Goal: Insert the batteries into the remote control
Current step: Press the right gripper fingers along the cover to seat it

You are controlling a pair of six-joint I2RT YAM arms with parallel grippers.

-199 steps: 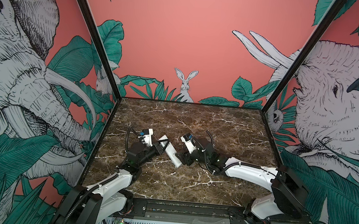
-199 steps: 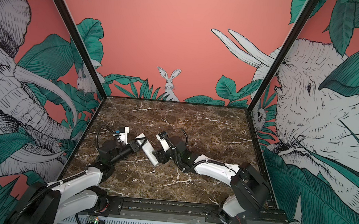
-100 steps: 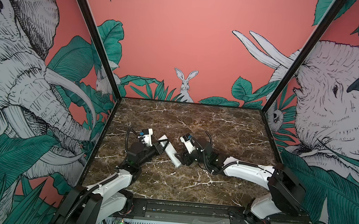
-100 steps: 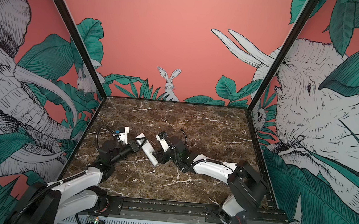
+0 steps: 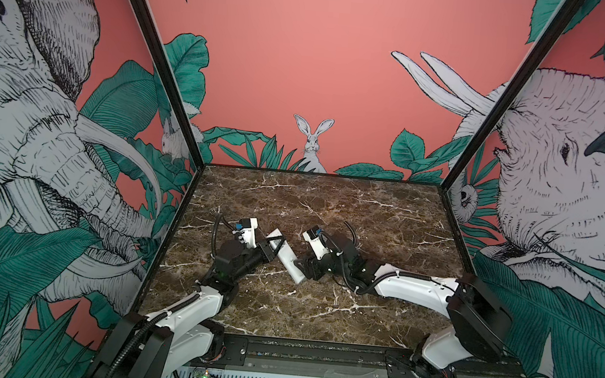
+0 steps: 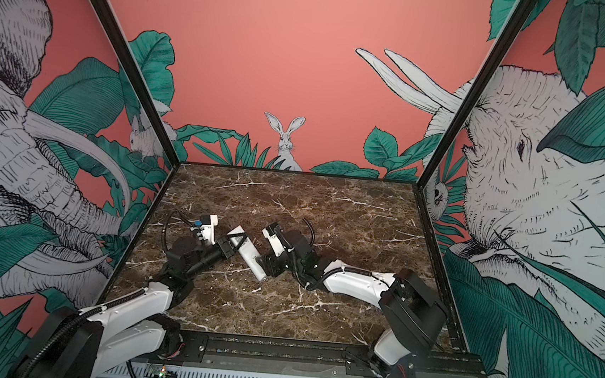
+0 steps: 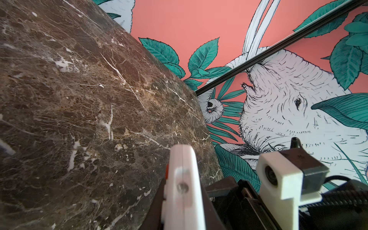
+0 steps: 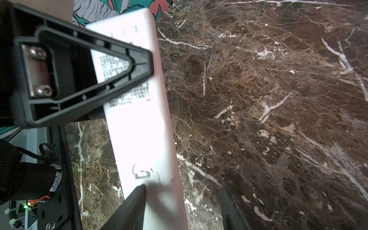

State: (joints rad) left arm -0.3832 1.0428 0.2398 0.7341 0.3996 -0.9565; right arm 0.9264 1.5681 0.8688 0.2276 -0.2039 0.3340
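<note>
In both top views the left gripper (image 5: 273,245) (image 6: 234,244) was clamped on the far end of the remote control (image 5: 287,260) (image 6: 251,259), which ran from those jaws slantwise towards the right gripper (image 5: 303,268) (image 6: 266,265). The right gripper sat at the remote's other end, low over the dark marble worktop (image 5: 365,220) (image 6: 328,214). At that size it could not be told whether the right gripper touched the remote. In the left wrist view the remote control (image 7: 184,179) showed edge-on, pinched between the left gripper's dark jaws and reaching out beyond them above the worktop (image 7: 79,99). In the right wrist view the remote's plain white back (image 8: 143,123) faced the camera, with printed text at the end where one black finger (image 8: 145,63) of the left gripper lay across it. The right gripper (image 8: 182,207) stood apart. One of its fingers (image 8: 133,207) was over the remote's near end, just beside a small clip notch (image 8: 141,173). The other finger was clear of the remote's edge, over bare marble.
</note>
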